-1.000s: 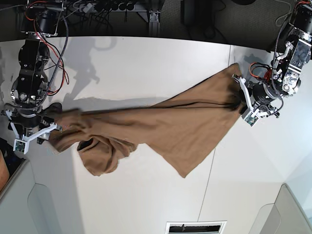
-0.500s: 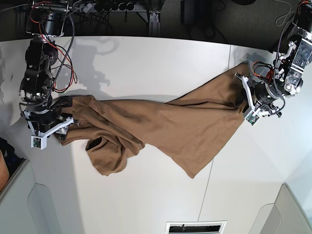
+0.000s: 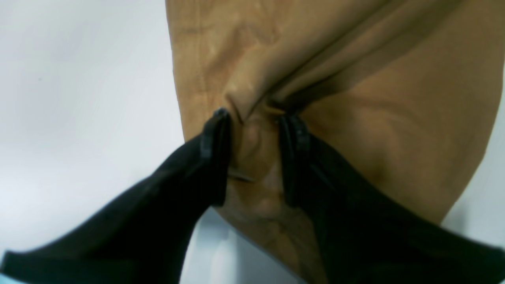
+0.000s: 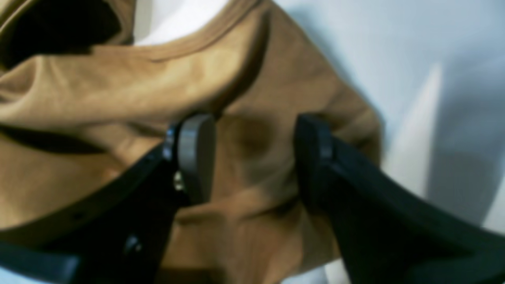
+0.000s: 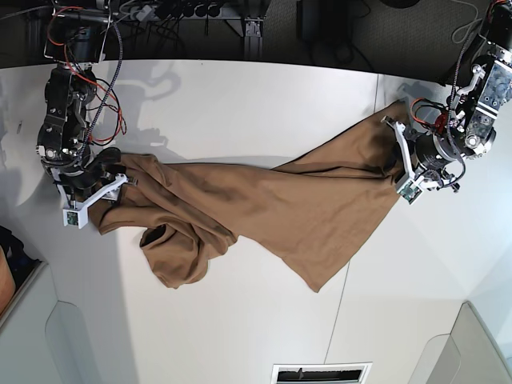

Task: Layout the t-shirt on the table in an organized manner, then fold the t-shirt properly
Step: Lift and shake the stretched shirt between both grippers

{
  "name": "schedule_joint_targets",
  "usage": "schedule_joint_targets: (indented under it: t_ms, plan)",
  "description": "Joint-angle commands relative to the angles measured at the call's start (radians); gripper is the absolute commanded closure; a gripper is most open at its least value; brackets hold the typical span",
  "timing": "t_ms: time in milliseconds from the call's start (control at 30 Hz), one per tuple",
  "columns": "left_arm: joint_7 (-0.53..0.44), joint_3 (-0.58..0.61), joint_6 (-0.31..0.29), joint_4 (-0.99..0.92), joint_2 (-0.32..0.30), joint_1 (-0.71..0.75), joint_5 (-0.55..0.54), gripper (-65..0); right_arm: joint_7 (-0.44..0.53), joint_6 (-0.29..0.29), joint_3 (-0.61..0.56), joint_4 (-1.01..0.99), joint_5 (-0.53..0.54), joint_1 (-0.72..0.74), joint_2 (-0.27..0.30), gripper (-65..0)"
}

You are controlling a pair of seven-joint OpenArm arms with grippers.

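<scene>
Here, creased tan-brown fabric t-shirt [image 5: 272, 200] spans smooth white bench [image 5: 240, 328]; left gripper [image 3: 254, 157] stands apart with cloth bunched between, right gripper [image 4: 252, 157] apart over fabric.

Dark backdrop [image 5: 208, 34] across top; metal post [image 5: 253, 37] upright near middle.

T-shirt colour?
The t-shirt is plain tan-brown, no pattern visible; the base view shows it best.

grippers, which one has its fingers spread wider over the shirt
The right gripper: a wide gap separates its fingers, while the left gripper has a narrower one.
</scene>
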Motion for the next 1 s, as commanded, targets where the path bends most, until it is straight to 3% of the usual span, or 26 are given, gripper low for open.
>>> schedule_joint_targets:
  t_ms: [0, 367, 667, 967]
  plan:
    - [-0.007, -0.009, 0.006, 0.013, -0.017, -0.006, -0.002, -21.5, -0.052, -0.001, 0.004, 0.006, -0.011, -0.013, 0.006, -31.2]
    - [-0.012, -0.017, 0.006, 0.013, -0.017, -0.005, 0.004, -21.5, -0.056, -0.027, 0.007, 0.084, -0.026, -0.129, 0.040, -31.2]
    - [-0.018, -0.114, 0.005, 0.013, -0.016, -0.004, -0.037, -21.5, -0.074, -0.054, 0.008, 0.200, -0.033, -0.162, 0.039, -31.2]
    - [-0.040, -0.184, -0.066, 0.013, -0.014, -0.005, -0.158, -21.5, -0.043, -0.052, 0.008, 0.335, 0.056, -0.102, 0.037, -31.2]
